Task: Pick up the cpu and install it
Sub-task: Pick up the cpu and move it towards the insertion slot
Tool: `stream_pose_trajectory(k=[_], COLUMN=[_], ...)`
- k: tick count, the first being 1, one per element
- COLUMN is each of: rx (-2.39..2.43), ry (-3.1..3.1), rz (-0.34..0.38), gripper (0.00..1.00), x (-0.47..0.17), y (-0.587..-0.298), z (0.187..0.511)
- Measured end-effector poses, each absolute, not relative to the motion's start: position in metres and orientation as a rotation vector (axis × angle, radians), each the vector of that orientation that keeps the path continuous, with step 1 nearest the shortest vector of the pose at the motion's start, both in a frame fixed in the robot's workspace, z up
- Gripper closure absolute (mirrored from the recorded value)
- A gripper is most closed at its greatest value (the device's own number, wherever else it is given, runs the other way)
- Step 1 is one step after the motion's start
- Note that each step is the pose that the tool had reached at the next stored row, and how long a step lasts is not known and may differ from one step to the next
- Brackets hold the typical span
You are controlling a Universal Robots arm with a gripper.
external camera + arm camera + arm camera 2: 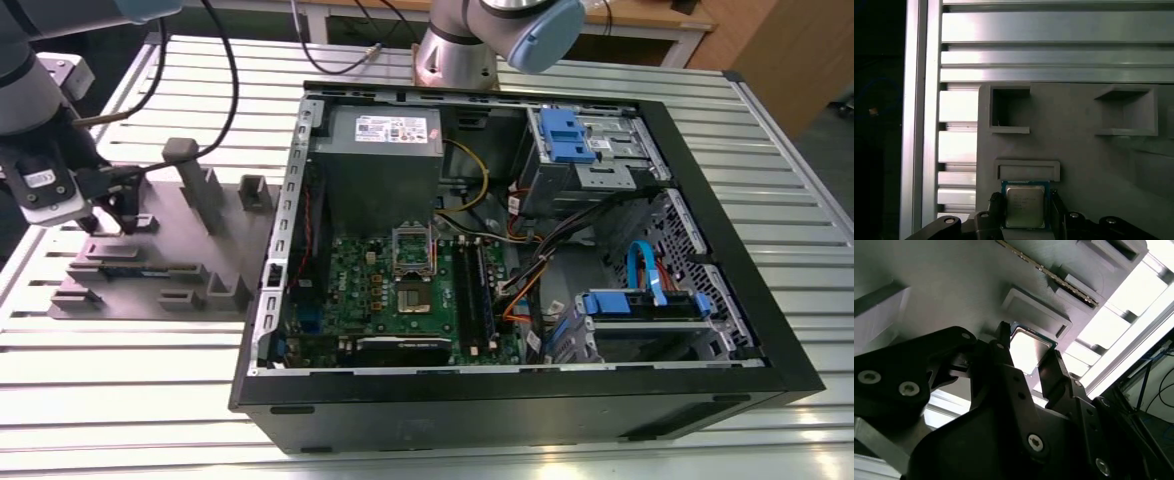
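Note:
The cpu (1025,205) is a small square chip with a silvery top and a thin green edge. It sits between my two black fingers, low over the grey fixture block (1079,150). My gripper (1026,212) is shut on the cpu, with one finger against each opposite edge. In the second wrist view the cpu (1026,351) shines between the fingers (1004,357) of the gripper (1028,356). In the exterior view the gripper (114,228) hangs over the grey fixture (174,275) at the exterior view's left, well apart from the open socket (412,268) on the green motherboard (354,285).
The open black computer case (534,400) lies on the slatted aluminium table (120,370), with a power supply (380,150), blue drive brackets (567,135) and cables inside. The fixture has upright posts (194,185) and pockets (1009,107). A second arm's base (461,55) stands behind the case.

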State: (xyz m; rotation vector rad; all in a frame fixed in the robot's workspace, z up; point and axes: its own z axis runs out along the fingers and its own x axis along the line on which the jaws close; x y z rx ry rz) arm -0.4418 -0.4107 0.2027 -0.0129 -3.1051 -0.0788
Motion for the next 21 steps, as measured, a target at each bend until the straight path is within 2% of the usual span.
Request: stream_pose_trajectory(k=[21], rx=[-0.013], ry=[-3.105], rz=[-0.079], gripper=[0.53], x=[-0.4418], y=[-0.4107], z=[0.2120])
